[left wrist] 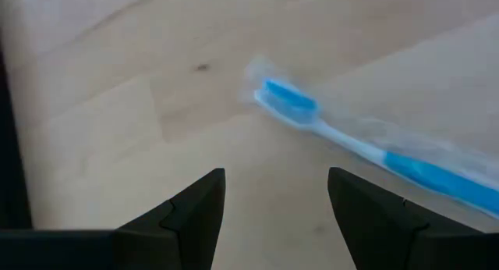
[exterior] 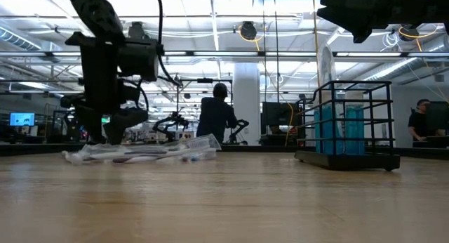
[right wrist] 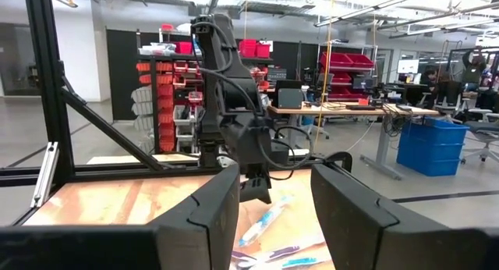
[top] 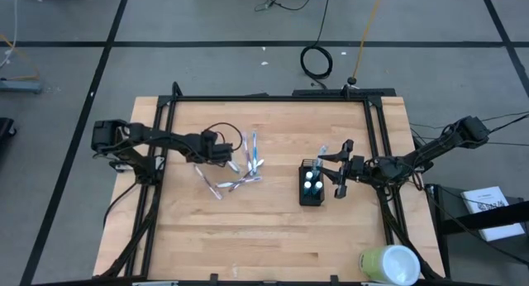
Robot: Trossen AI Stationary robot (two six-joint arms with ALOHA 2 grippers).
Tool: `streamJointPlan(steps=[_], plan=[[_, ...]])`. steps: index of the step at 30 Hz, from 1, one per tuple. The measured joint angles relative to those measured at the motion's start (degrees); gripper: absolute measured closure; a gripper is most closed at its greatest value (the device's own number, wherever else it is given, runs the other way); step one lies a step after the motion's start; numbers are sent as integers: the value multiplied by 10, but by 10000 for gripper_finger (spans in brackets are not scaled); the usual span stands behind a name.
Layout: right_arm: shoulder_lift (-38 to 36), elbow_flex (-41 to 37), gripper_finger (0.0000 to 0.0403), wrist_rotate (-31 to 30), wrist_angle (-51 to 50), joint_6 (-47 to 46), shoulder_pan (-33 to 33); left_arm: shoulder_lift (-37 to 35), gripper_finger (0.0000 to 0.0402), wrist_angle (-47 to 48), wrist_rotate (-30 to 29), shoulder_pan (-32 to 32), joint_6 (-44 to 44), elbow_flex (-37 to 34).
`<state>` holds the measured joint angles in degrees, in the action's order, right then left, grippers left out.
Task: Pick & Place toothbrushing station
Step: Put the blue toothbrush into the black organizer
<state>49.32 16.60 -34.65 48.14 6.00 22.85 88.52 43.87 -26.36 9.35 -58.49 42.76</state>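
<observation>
Left arm over the toothbrush pile, nothing picked yet

My left gripper (top: pixel 225 153) hangs low at the near edge of the scattered toothbrushes (top: pixel 240 172), fingers spread and empty; through its wrist camera I see one wrapped blue-and-white toothbrush (left wrist: pixel 366 145) lying just ahead of the fingertips, its long axis running slantwise across the gap, not squarely between the jaws. I judge I'd need to push forward and turn the wrist so the fingers straddle the handle crosswise. The black wire-mesh holder (top: pixel 312 187), with white-capped tubes (top: pixel 312 181) already standing in it, sits well apart, on the right arm's side. My right gripper (top: pixel 337 172) waits beside the holder, spread, carrying nothing, so the left arm is clearly nearer the brushes
</observation>
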Motion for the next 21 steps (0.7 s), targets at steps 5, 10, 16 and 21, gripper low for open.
streamJointPlan(steps=[5,10,16,21], plan=[[0,0,252,0,0,1,0,0,167,-53,-37,21,9,-14],[0,0,252,0,0,1,0,0,167,-218,-42,42,76,-43],[0,0,252,0,0,-3,0,0,167,-474,-27,48,186,-88],[0,0,252,0,0,-8,0,-7,167,-454,81,44,228,-74]])
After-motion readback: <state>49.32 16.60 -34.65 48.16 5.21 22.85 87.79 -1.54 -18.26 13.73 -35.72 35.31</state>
